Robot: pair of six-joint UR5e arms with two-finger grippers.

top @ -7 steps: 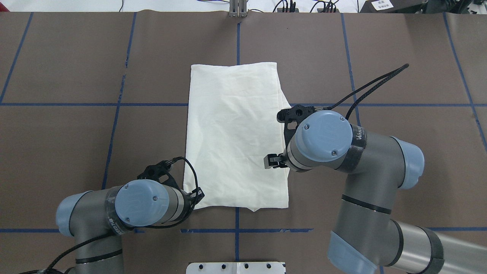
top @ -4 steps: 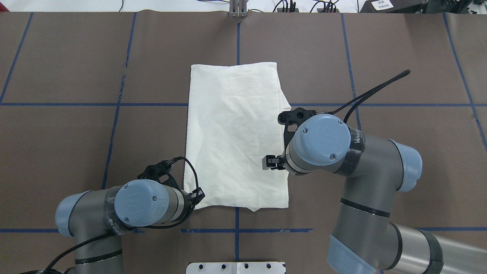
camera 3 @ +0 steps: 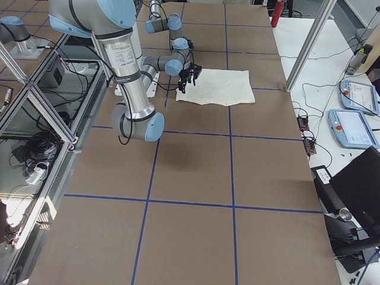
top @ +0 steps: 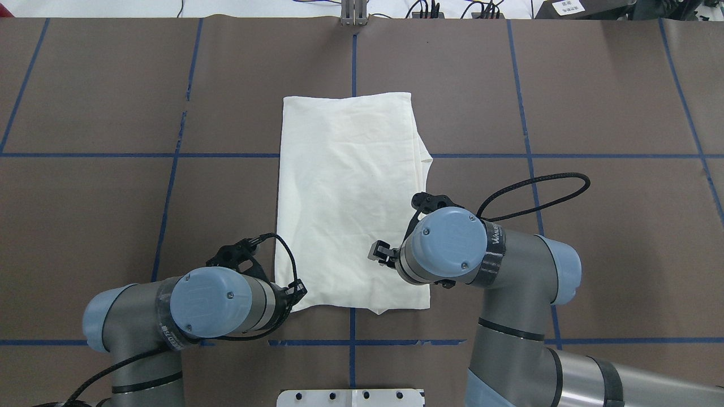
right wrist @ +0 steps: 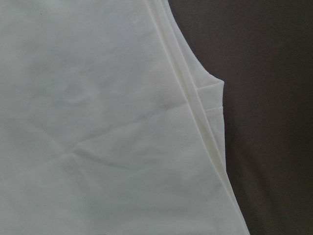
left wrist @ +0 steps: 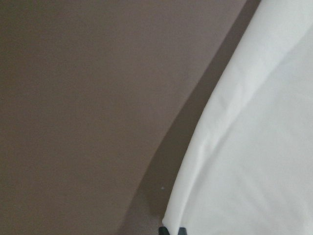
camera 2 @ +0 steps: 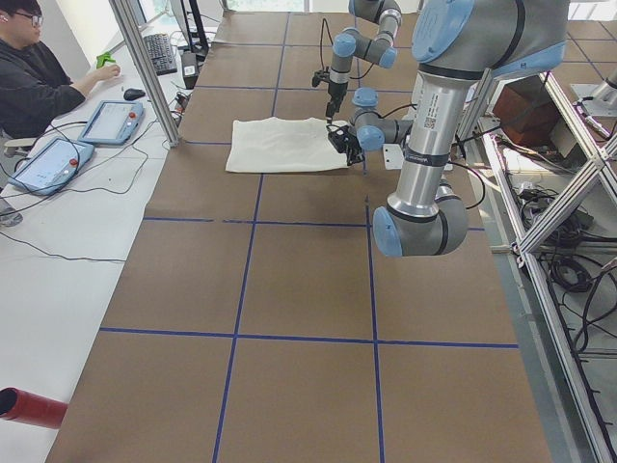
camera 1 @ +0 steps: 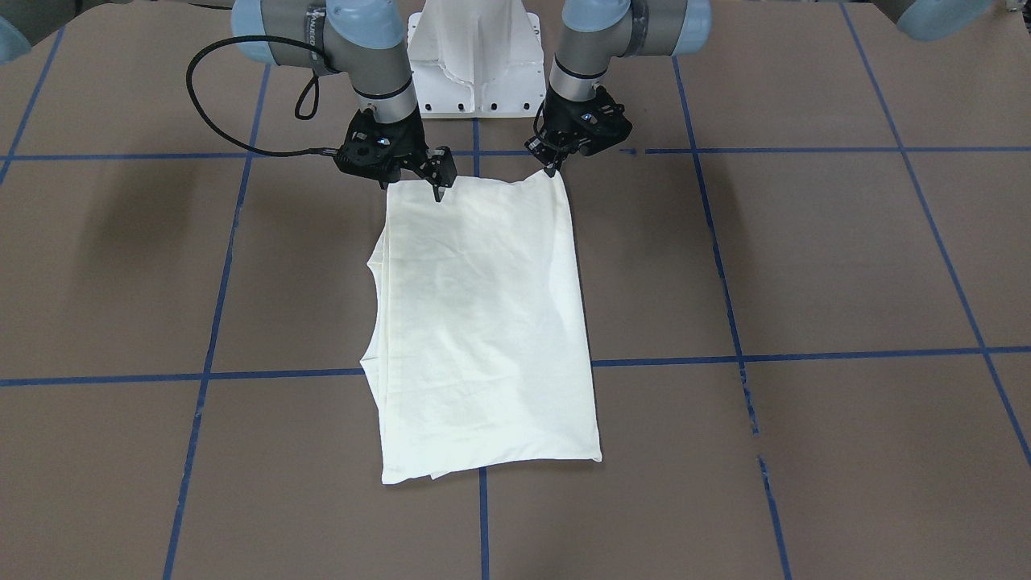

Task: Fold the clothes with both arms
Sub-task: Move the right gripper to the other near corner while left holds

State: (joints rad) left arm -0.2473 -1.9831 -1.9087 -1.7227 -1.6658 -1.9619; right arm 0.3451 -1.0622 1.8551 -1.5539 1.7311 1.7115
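Because the T-shirt (top: 350,186) is light, limp and crease-prone, grab edge corners: left end effector (camera 1: 554,167) looks pinched on one, right end effector (camera 1: 439,184) hovers just inside the other, opening unclear.

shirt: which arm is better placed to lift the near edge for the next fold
Left. The left gripper sits at the near corner of the shirt, which looks pinched and slightly raised. The right gripper hangs open over the cloth, inboard of its own corner.
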